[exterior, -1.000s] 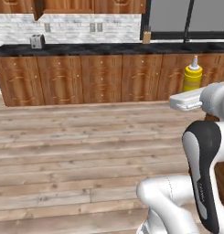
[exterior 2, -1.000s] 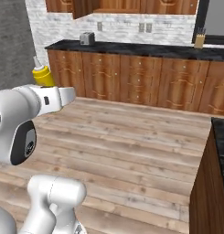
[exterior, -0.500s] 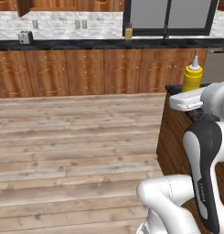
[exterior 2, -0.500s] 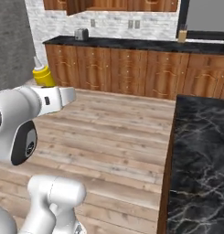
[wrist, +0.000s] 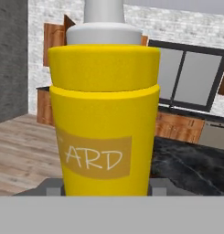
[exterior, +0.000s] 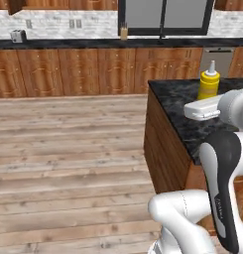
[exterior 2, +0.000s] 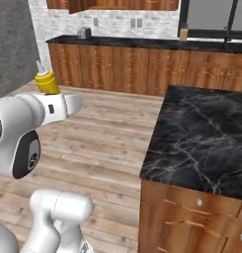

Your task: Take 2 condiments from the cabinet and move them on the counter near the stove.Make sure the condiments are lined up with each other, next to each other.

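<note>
My gripper (wrist: pixel 104 186) is shut on a condiment, the yellow squeeze bottle (wrist: pixel 104 119) with a white nozzle, and holds it upright. In the left base view the bottle (exterior: pixel 209 85) stands up from my hand at the right, over the near black marble counter (exterior: pixel 175 96). From the other side the bottle (exterior 2: pixel 46 82) rises at the left, above the wooden floor. The lower edge of the cabinet (exterior 2: pixel 117 4) runs along the far wall, one door (exterior 2: pixel 79 5) swung open. The stove and a second condiment are out of view.
A long far counter (exterior: pixel 68 43) on wooden drawer fronts carries a toaster (exterior: pixel 17 35) and a small tan block (exterior: pixel 124 32) below a dark window (exterior: pixel 162 15). The island counter (exterior 2: pixel 206 133) juts out at the right. Wooden floor (exterior: pixel 68 149) spreads to the left.
The whole scene has shifted as the base drove: the far counter slid left and the black island counter came in at the right. The bottle stays in my gripper.
</note>
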You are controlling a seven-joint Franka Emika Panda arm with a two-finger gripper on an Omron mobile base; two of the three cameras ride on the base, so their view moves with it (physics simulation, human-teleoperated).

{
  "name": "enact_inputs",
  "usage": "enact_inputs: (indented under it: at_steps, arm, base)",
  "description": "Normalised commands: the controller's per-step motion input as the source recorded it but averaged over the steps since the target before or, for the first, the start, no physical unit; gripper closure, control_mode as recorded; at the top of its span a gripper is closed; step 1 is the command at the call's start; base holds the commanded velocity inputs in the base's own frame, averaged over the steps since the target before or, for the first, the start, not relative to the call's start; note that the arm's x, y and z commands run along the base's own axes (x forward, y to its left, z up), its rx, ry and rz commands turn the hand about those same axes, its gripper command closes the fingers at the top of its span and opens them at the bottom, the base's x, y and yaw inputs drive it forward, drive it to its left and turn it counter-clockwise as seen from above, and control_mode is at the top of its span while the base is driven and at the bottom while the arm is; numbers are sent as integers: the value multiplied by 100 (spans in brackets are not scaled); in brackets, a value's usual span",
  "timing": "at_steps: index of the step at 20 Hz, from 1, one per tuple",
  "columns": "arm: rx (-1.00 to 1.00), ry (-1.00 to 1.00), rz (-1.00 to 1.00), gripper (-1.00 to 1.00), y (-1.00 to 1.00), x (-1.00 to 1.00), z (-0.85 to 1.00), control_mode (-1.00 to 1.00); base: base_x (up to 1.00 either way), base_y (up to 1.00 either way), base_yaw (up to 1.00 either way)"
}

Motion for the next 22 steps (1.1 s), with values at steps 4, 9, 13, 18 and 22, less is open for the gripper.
enact_inputs:
  at_steps: [4,9,13,18,22]
  arm:
    - [0,0,0,100,0,0,0,100]
    - [0,0,0,100,0,0,0,100]
    - [0,0,0,100,0,0,0,100]
    - [0,0,0,100,0,0,0,100]
    - [0,0,0,100,0,0,0,100]
  base:
    - [16,-95,0]
    - [45,-100,0]
    - [11,-100,0]
    - [0,-100,0]
    - [-1,-100,0]
